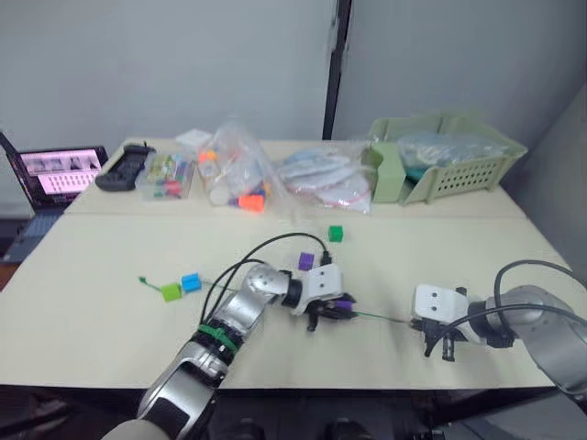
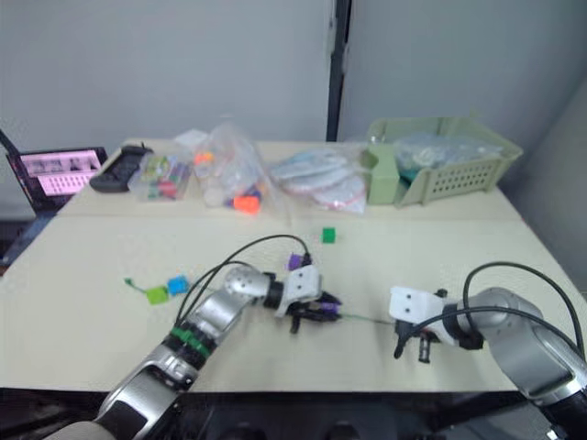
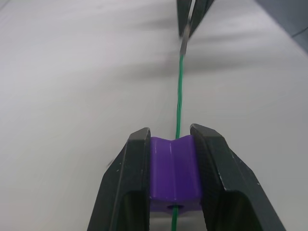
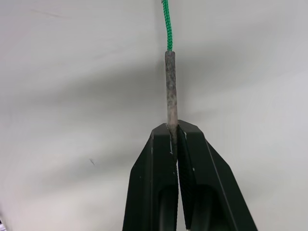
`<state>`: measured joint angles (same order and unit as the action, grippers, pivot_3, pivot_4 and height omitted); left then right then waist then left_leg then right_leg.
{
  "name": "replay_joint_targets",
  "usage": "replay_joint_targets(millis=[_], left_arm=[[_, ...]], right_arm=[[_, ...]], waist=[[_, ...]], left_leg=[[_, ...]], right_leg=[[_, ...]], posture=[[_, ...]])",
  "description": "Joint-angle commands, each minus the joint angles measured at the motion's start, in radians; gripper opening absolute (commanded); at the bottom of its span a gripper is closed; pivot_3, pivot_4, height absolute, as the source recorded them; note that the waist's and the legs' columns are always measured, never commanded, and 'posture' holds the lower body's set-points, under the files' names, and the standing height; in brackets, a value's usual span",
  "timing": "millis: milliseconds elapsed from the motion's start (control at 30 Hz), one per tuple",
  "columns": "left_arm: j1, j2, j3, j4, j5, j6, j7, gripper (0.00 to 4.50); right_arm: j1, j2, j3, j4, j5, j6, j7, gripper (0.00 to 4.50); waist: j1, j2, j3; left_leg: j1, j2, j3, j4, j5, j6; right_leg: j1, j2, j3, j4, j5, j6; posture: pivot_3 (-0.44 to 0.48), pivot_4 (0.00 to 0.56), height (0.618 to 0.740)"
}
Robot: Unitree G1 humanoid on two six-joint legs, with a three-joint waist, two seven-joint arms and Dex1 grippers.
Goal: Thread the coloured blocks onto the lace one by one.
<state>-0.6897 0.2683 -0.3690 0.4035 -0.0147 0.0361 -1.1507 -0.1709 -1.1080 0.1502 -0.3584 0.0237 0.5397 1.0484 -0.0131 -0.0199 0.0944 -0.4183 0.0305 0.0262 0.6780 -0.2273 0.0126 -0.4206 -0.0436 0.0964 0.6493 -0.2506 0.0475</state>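
The left gripper [image 3: 174,168] is clamping a purple block [image 3: 174,169] with the lace [image 3: 179,91] running through its hole, while just beyond its fingertips the right gripper [image 4: 173,137] is pinching the lace's stiff grey tip [image 4: 170,86], keeping the cord taut so the block can slide along. Farther out, apparently already strung near the knotted end, are lying a blue block [image 1: 191,281] and a lime block [image 1: 171,291]; another purple block [image 1: 306,261] and a dark green block [image 1: 336,234] are waiting loose behind the left gripper.

Both arms reach low — left gripper [image 3: 174,168] clamped, right gripper [image 4: 174,139] pinched closed.
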Motion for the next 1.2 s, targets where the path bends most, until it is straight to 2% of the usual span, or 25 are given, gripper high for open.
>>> replay_joint_targets(millis=[33,233,367,533,733,800,933,1067,1200], left_arm=[[0.022,0.099,0.085,-0.052,-0.054,0.026,-0.032,0.75],[0.108,0.288,0.18,-0.042,-0.093,-0.001,-0.084,0.75],[0.128,0.404,0.252,0.085,-0.092,-0.077,-0.098,0.75],[0.127,0.467,0.293,0.234,-0.081,-0.163,-0.106,0.75],[0.104,0.472,0.315,0.332,-0.072,-0.217,-0.087,0.75],[0.09,0.468,0.33,0.337,-0.096,-0.196,-0.098,1.78],[0.074,0.494,0.356,0.335,-0.119,-0.175,-0.14,3.02],[0.058,0.541,0.387,0.306,-0.155,-0.136,-0.201,4.47],[0.038,0.569,0.403,0.26,-0.181,-0.101,-0.24,4.47]], right_arm=[[-0.019,0.009,-0.018,-0.003,0.01,-0.028,0.009,0.0],[-0.048,0.036,0.004,0.012,-0.002,-0.045,0.023,0.0],[-0.073,0.047,0.024,0.031,-0.011,-0.057,0.031,0.0],[-0.101,0.058,0.042,0.046,-0.019,-0.063,0.042,0.0],[-0.132,0.07,0.061,0.047,-0.019,-0.052,0.05,0.0],[-0.135,0.072,0.064,0.051,-0.019,-0.053,0.052,0.0],[-0.134,0.078,0.067,0.061,-0.024,-0.059,0.051,0.0],[-0.13,0.086,0.071,0.074,-0.032,-0.072,0.045,0.0],[-0.136,0.093,0.074,0.085,-0.036,-0.078,0.047,0.0]], waist=[[0.0,0.0,-0.011],[-0.001,0.0,-0.02],[0.007,-0.001,-0.021],[0.009,-0.001,-0.022],[0.009,-0.003,-0.029],[0.008,-0.005,-0.032],[0.009,-0.007,-0.034],[0.008,-0.009,-0.035],[0.01,-0.01,-0.036]], left_leg=[[0.0,0.0,0.0,-0.001,0.0,0.0],[0.002,0.001,0.002,0.0,0.0,0.0],[0.002,0.001,0.002,0.001,0.0,-0.001],[0.002,0.002,0.003,0.001,0.0,-0.001],[0.002,0.002,0.003,0.001,0.0,-0.001],[0.002,0.002,0.003,0.0,0.0,-0.001],[0.001,0.002,0.004,0.001,0.0,-0.001],[0.001,0.002,0.004,0.0,0.0,-0.001],[0.001,0.002,0.004,0.001,0.0,-0.001]], right_leg=[[0.0,0.0,0.0,-0.002,0.0,0.0],[0.003,0.001,0.0,-0.002,-0.001,0.001],[0.003,0.0,0.0,-0.002,-0.001,0.001],[0.002,0.0,-0.001,-0.002,-0.001,0.001],[0.002,0.0,-0.001,-0.001,-0.001,0.0],[0.002,0.0,-0.001,-0.001,-0.001,0.0],[0.001,0.0,-0.001,0.0,-0.001,0.0],[0.001,0.0,-0.001,0.0,-0.001,0.0],[0.001,0.0,-0.001,0.0,-0.001,0.0]], posture=[[0.0,0.0,0.734],[0.0,0.0,0.734],[0.0,0.0,0.734],[0.0,0.0,0.734],[0.0,0.0,0.734],[0.0,0.0,0.734],[0.0,0.0,0.734],[0.0,0.0,0.734],[0.0,0.0,0.734]])
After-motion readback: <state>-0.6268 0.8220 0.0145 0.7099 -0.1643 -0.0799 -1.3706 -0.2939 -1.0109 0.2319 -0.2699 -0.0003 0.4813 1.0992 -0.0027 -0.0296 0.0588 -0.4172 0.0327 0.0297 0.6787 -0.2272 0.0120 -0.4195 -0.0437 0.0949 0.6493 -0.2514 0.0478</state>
